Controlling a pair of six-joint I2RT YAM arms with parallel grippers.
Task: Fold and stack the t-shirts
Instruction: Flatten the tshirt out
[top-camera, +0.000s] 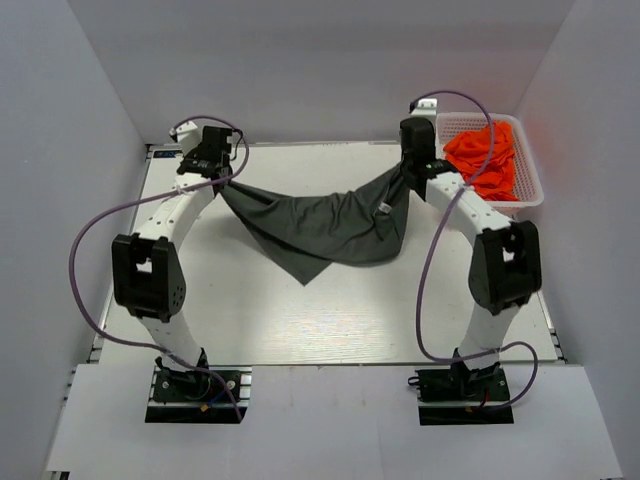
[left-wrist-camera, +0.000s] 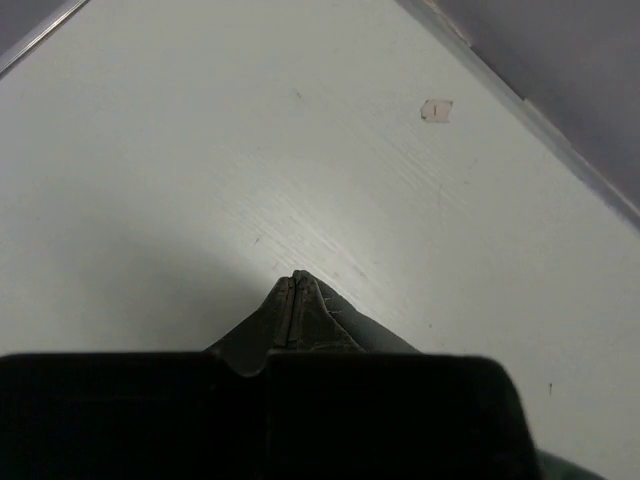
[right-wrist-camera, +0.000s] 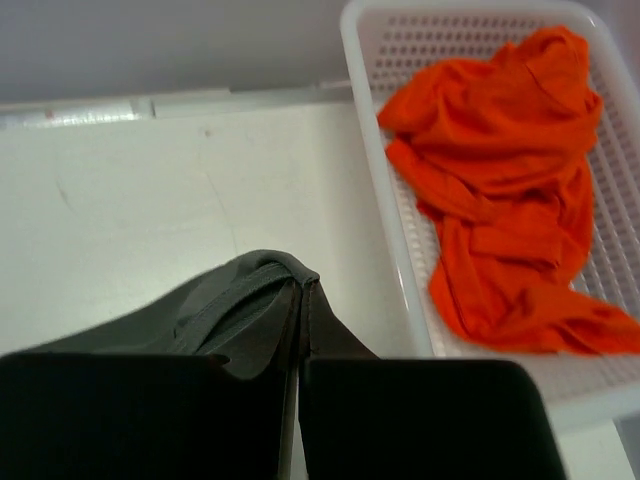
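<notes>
Pinching one end of the soft dark grey cloth t-shirt (top-camera: 320, 228) with the left hand (top-camera: 222, 180), out at 10 o'clock over the flat white surface (top-camera: 300, 320). Squeezing both black fingers (left-wrist-camera: 150, 400) together on a little peak of grey cloth, as showing in the left wrist view. Pinching the other end of the same shirt with the right hand (top-camera: 412, 172), out at 2 o'clock. Squeezing those fingers together too, with a folded grey edge poking out between them in the right wrist view.

Holding the shirt stretched from 10 o'clock to 2 o'clock between the two hands, sagging in the middle, with one pointed corner reaching toward 6 o'clock. Showing a tiny white neck label (top-camera: 383, 208) near the right hand's end. Not showing clearly whether the low corner is touching the surface.

Seeing bright orange cloth t-shirts (top-camera: 485, 160) crumpled in a heap inside a white plastic basket with holes (top-camera: 531, 196), sitting in the far right corner at 2 o'clock, just beside the right hand at its 3 o'clock. Seeing a thin purple cable (top-camera: 85, 250) looping from each arm. Seeing a small pale mark (left-wrist-camera: 436, 110) on the surface at 1 o'clock in the left wrist view.
</notes>
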